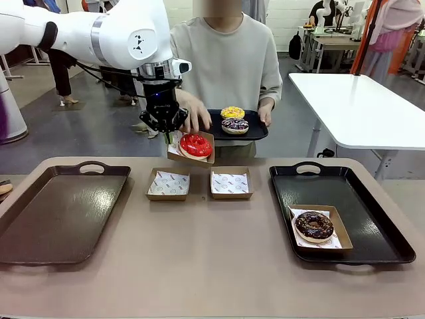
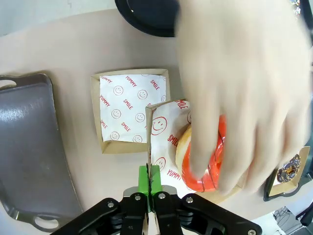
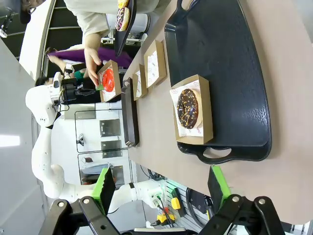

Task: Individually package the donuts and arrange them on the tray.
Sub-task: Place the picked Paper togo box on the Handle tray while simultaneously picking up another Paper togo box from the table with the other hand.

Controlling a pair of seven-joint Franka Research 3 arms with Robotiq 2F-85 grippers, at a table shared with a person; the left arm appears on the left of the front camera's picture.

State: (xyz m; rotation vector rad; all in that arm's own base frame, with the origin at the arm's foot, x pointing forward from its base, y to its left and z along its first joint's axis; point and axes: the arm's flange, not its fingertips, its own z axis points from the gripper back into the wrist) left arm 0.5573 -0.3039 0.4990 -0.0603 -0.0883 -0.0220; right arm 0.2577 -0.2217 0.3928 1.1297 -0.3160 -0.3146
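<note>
Left gripper (image 2: 149,180): clamped tight on one wall of a small cardboard box (image 1: 199,160), holding it up off the table on the person's side.
Why it's up there: looks to me like the arm is offering the box so it can be loaded in mid-air.
Red donut (image 1: 195,145): already in that held box on the smiley liner, with the person's hand (image 1: 194,115) pressed on top of it.
Black plate (image 1: 257,131): in the person's other hand, carrying the yellow donut (image 1: 232,112) and purple donut (image 1: 234,125), not boxed yet.
Empty boxes (image 1: 167,197) (image 1: 231,196): side by side on the table between the two trays, lined, probably meant for those two.
Chocolate donut (image 1: 313,225): boxed and parked on the black tray (image 1: 372,226), so one's done.
Brown tray (image 1: 60,212): nothing on it.
Right gripper (image 3: 161,185): jaws spread wide, holding nothing, hanging back over the table's near edge by the black tray.
</note>
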